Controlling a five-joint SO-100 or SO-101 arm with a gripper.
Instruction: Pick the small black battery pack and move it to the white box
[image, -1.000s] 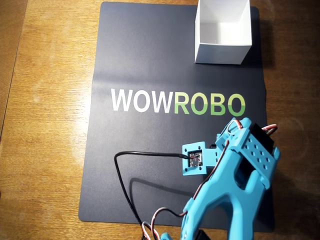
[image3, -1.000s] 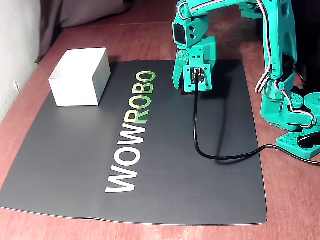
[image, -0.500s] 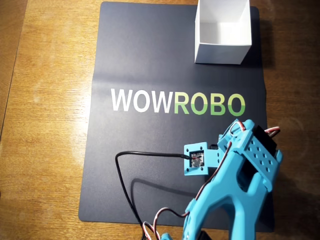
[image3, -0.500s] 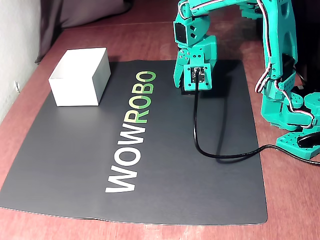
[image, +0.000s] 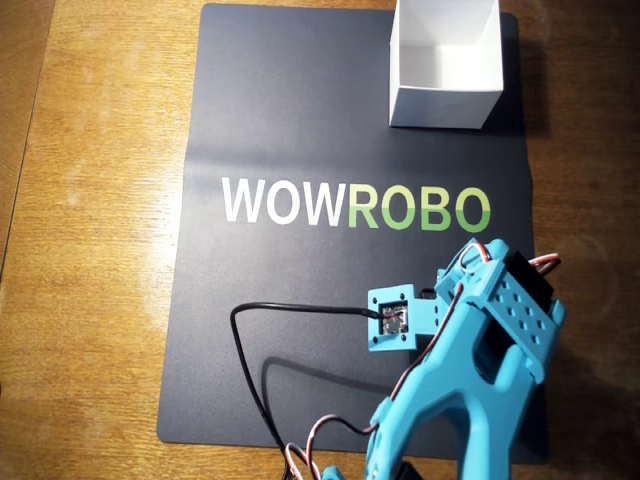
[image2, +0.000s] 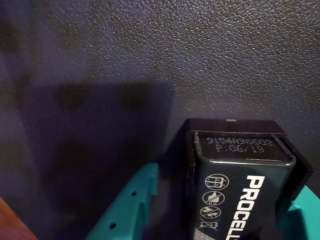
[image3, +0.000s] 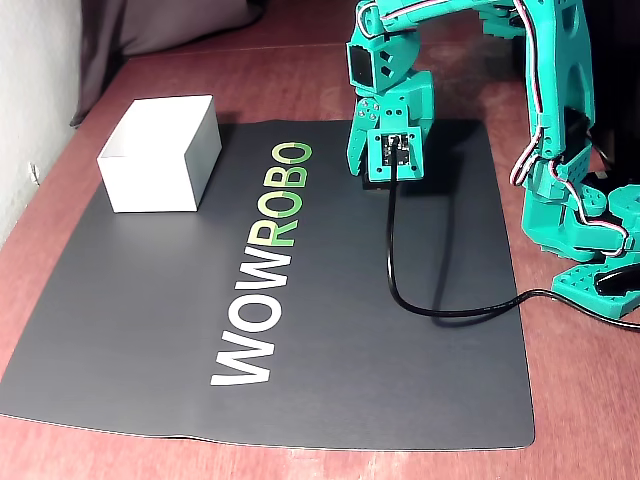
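Battery on the mat, not yet gripped

Battery pack (image2: 240, 185) sits between the teal fingers (image2: 127, 210) of the gripper (image2: 220, 220) in the wrist view. The fingers look still part open around it. It rests on the black mat (image: 290, 120), well apart from the white box (image: 445, 60). Its long side runs along the fingers, and the end with small printed numbers faces the wrist camera. I think the best way now is to close the fingers on it first, lift it straight up, holding tight, then carry it slowly over the box's walls.
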